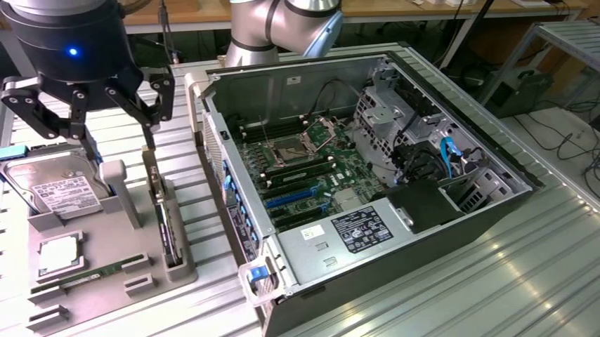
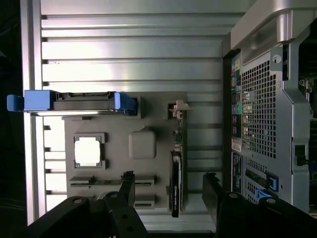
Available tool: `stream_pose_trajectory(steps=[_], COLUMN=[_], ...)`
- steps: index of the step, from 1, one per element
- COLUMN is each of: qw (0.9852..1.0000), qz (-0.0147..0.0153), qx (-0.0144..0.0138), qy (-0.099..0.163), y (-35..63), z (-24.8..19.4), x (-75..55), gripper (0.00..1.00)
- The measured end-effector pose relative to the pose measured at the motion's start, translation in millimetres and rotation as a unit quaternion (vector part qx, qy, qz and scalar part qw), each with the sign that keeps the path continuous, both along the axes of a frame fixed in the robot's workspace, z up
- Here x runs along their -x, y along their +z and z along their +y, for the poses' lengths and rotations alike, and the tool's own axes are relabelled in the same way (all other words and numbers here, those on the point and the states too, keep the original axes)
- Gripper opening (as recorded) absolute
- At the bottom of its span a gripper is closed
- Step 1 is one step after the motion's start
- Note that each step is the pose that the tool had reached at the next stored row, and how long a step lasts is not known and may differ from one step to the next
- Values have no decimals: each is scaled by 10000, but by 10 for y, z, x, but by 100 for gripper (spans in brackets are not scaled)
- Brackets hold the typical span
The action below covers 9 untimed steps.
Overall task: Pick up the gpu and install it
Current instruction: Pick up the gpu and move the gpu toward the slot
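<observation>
The gpu (image 1: 167, 226) is a thin card standing on edge in a slot along the grey fixture's (image 1: 108, 235) side nearest the computer case (image 1: 281, 84). My gripper (image 1: 120, 146) hangs open above the card, apart from it. In the wrist view the gpu (image 2: 176, 168) appears edge-on, running between my two dark fingers (image 2: 129, 186), which hold nothing. The case lies open on its side, showing the motherboard (image 1: 300, 165) with blue card slots (image 1: 289, 198).
The fixture also holds a silver hard drive (image 1: 56, 186) with blue rails, a processor chip (image 1: 58, 254) and a memory stick (image 1: 89, 275). The case's rear panel (image 2: 262, 124) stands close beside the gpu. Everything rests on a ribbed metal table (image 1: 487, 281).
</observation>
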<state>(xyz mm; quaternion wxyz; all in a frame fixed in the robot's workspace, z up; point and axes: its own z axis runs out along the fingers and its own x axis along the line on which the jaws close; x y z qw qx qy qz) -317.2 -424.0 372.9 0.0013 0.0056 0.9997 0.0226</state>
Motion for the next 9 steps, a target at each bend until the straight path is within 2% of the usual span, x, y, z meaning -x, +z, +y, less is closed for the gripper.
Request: stream_pose_trajectory(steps=[9], qw=[10000], qz=[0], qx=[-2], qy=[0], y=[-45], z=[-3], x=[0], gripper=[66])
